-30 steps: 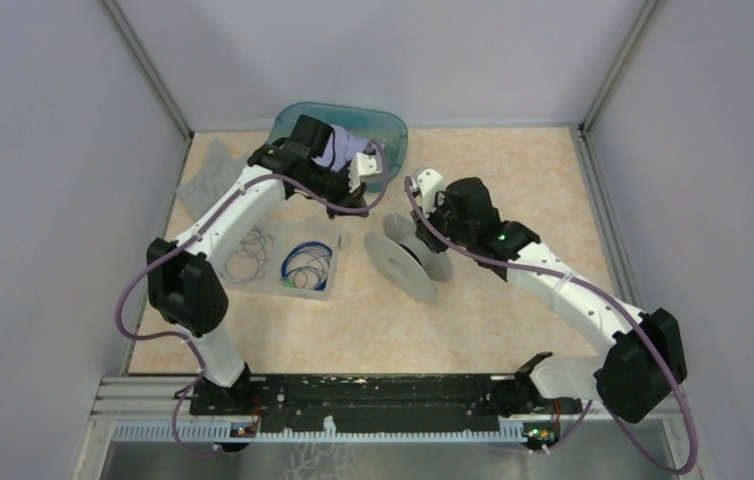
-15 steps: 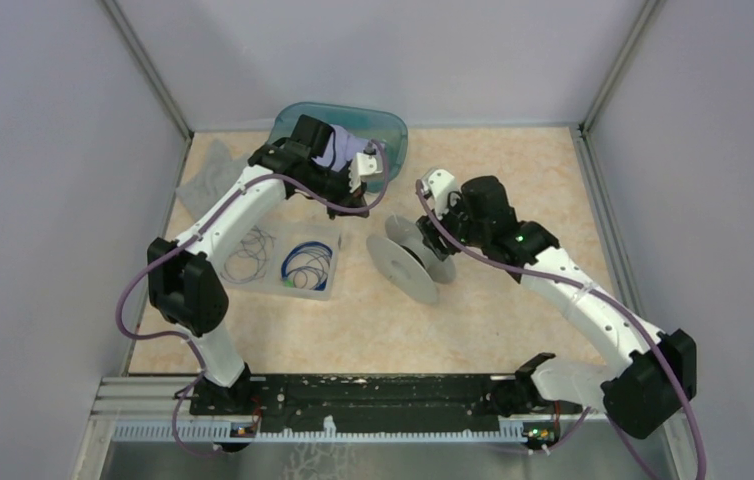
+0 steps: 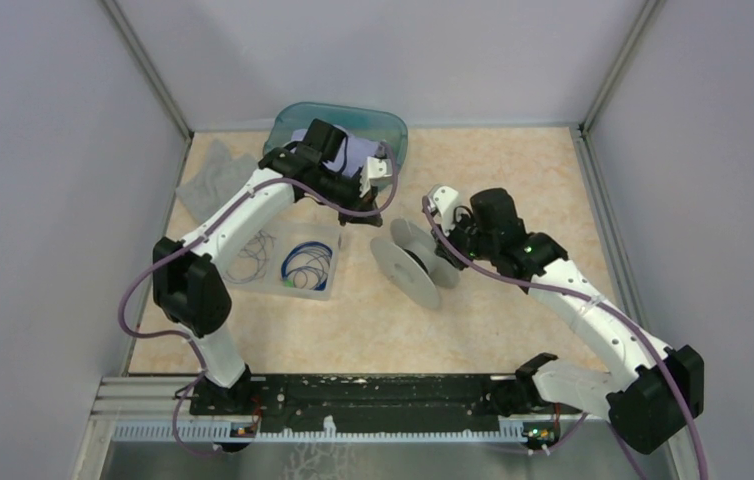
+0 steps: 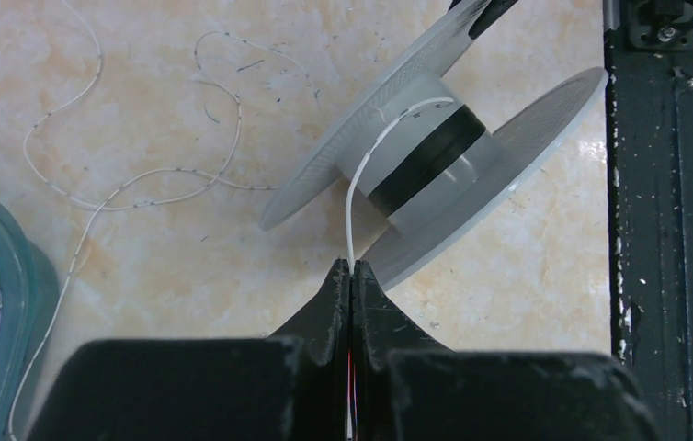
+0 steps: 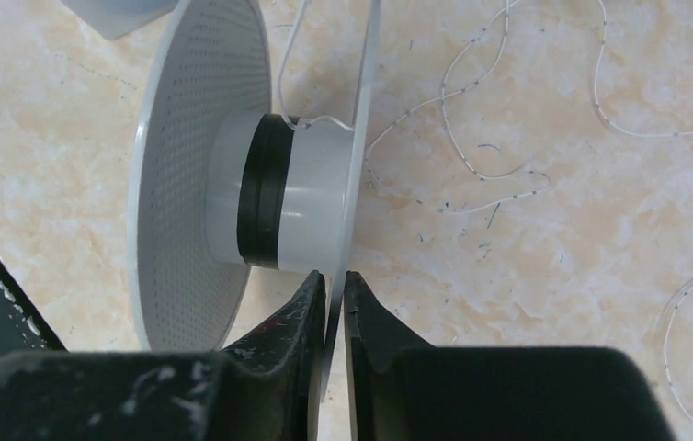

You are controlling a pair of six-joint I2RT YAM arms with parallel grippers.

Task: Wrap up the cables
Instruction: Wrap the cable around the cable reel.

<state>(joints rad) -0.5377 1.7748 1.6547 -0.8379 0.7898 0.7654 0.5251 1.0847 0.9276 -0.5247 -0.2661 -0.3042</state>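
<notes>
Spool [image 3: 411, 264] lies tipped on the table [image 3: 523, 160] near its centre, with both flanges leaning. The left gripper [image 4: 350, 272] is at 11 o'clock of the spool in the top view. Its jaws are pressed fully together on the white cable [image 4: 353, 207], which leaves the fingertips and runs in a curve up to the spool hub, next to the black band [image 4: 430, 152] on the hub. More of the same cable lies slack on the table in open bends at 10 o'clock of the spool in the left wrist view. The right gripper [image 5: 332, 281] is at 1 o'clock of the spool in the top view. Its jaws are nearly together and pinch the thin edge of one flange, which passes straight between the two fingers in the right wrist view. A turn of white cable crosses the hub there, and loose bends of it lie on the table at 2 o'clock of the hub. A clear tray [image 3: 327, 291] sits at 9 o'clock of the spool, well apart from it. In its right half is a coil of blue cable [image 3: 308, 263]. In its left half is a looser coil of thin wire [image 3: 248, 255] whose colour is not clear. A teal bin [image 3: 394, 127] at the far edge holds purple cloth [image 3: 351, 152]. A grey cloth [image 3: 208, 170] lies at 9 o'clock of the bin.
</notes>
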